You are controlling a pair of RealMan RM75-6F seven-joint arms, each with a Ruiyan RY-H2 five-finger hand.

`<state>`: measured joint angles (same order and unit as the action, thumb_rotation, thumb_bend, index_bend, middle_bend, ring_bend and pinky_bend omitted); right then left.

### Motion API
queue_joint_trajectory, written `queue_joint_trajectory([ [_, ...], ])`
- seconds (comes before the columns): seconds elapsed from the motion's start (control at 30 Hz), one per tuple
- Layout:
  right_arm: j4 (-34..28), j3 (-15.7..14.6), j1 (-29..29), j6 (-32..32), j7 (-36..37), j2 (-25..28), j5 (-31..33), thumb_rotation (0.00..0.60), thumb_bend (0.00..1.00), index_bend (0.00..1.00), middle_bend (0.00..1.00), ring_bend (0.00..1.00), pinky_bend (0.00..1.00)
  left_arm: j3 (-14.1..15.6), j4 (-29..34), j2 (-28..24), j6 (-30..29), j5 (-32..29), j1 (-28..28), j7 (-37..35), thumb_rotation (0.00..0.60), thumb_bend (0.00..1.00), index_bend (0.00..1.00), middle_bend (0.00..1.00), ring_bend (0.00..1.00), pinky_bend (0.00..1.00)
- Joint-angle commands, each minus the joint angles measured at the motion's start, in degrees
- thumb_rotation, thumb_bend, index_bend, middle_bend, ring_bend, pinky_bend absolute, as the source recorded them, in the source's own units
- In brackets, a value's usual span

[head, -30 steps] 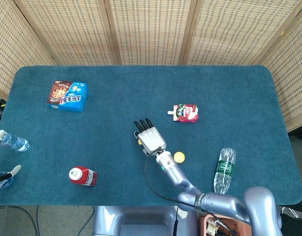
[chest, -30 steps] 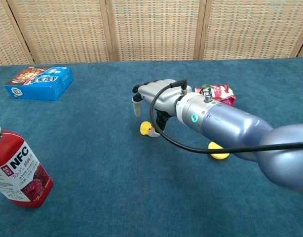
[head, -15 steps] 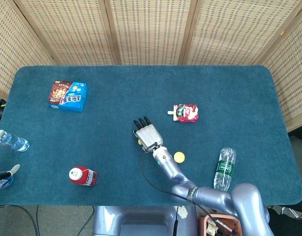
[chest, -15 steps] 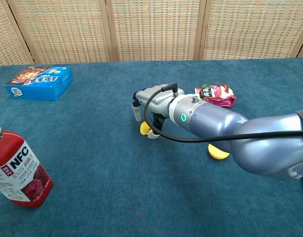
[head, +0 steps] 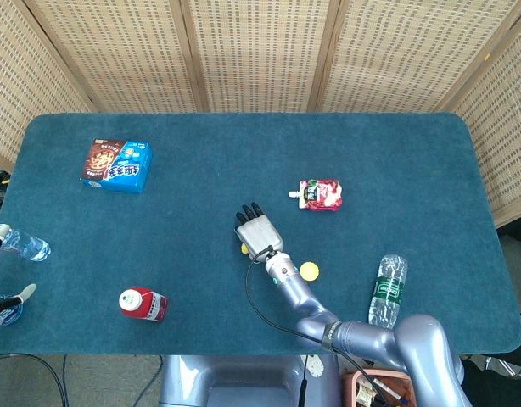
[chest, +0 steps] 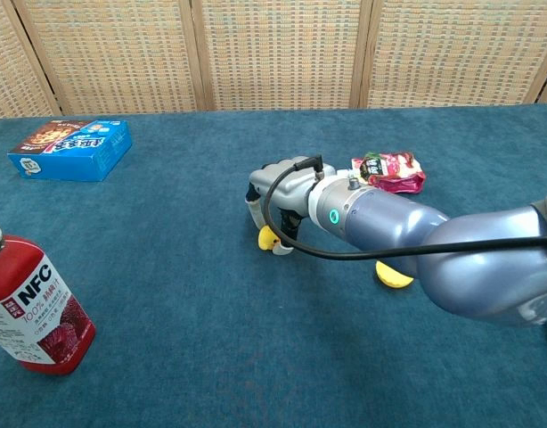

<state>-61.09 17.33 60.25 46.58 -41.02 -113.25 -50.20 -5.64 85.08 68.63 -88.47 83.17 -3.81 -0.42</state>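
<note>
A staged robot test space: woven rattan screens (head: 260, 51) wall in a blue-carpeted table (head: 396, 153) strewn with grocery items.

Blue-clothed table (head: 396, 153): box (head: 116, 164), pouch (head: 321, 194), bottles (head: 142, 303).

Right arm: reached forward from the lower right, forearm low and nearly level.
Right wrist: straight behind the hand, a black cable looping over it.
Right hand (chest: 282, 189): palm down, fingers (head: 248, 213) curled downward, tips near the surface.
Left hand: at the far left edge, fingers open.
</note>
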Motion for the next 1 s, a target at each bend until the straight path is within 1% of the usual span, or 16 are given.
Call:
queue_joint_trajectory([
  [0.03,-0.22,-0.21,0.1,0.27,-0.21,0.1,0.07,0.6,0.21,0.51,0.17,0.0,0.0,0.0,-0.01,0.02,-0.01,-0.01,0.0,0.0,0.6,0.08,0.0,0.0,0.0,0.0],
  [0.23,-2.59,-0.36,0.5,1.81,-1.79,1.03,0.55,0.6,0.21,0.53,0.19,0.0,0.0,0.03,-0.1,0.02,0.17,-0.1,-0.05,-0.22,0.6,0.08,0.0,0.0,0.0,0.0],
  [0.4,-6.21,-0.36,0.92,3.69,-5.02,2.7,2.26,0.6,0.21,0.54,0.19,0.0,0.0,0.05,-0.06,-0.05,-0.2,0.17,0.03,-0.43,0.6,0.08,0.0,0.0,0.0,0.0],
  [0.6,-12.59,-1.13,0.22,7.47,-9.75,6.06,5.26,0.6,0.21,0.54,0.19,0.0,0.0,0.08,-0.19,-0.15,-0.05,0.05,0.05,-0.9,0.6,0.08,0.0,0.0,0.0,0.0],
  [0.73,-17.97,-2.17,-0.97,10.9,-12.74,9.29,7.06,0.6,0.21,0.54,0.19,0.0,0.0,0.19,-0.27,-0.09,0.01,0.21,0.0,-0.91,0.6,0.08,0.0,0.0,0.0,0.0],
  [1.0,-25.29,-4.67,-4.32,15.83,-13.08,14.26,7.32,0.6,0.21,0.54,0.19,0.0,0.0,0.46,0.39,-0.19,-1.25,1.34,0.31,-0.33,0.6,0.08,0.0,0.0,0.0,0.0],
])
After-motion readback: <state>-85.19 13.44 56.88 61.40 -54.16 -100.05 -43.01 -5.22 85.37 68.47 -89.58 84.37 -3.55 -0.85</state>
